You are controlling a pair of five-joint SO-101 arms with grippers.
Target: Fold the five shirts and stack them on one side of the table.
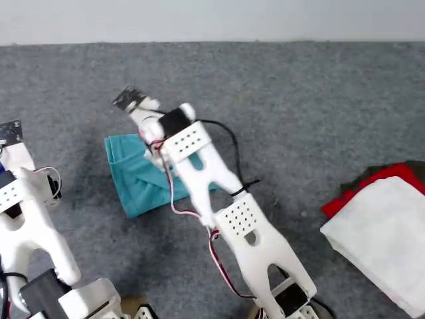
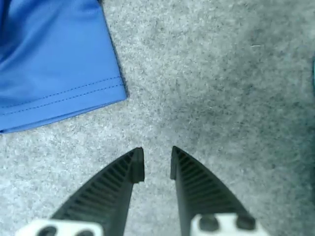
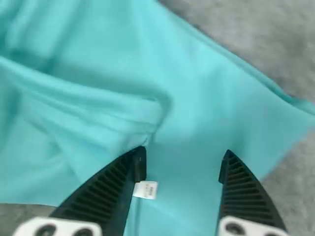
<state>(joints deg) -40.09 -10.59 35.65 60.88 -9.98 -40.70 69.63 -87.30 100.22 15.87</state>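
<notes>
Teal shirt (image 3: 197, 123) fills the space beneath my right end effector (image 3: 183, 162), whose fingers stand wide apart and grasp nothing; one fingertip sits just beside a raised crease in the cloth, with a small white label (image 3: 145, 189) close against that same finger; I judge this spread is meant to straddle the crease so I can pinch it and carry the fold over. From the high view, the right end effector (image 1: 149, 136) hangs over the far part of the teal shirt (image 1: 136, 179), which lies partly folded on the grey table (image 1: 299, 100).

My left end effector (image 2: 157, 162) is released too, its fingers only narrowly parted over bare table; a blue shirt (image 2: 54, 64) lies flat beyond the fingertips and off to one side, apart from them; it looks parked there, waiting its turn.

Well away from both end effectors, a white shirt (image 1: 385, 232) rests on top of a red shirt (image 1: 392, 176) at the table's side; that seems to be the stack, so the teal shirt belongs there once folded.
</notes>
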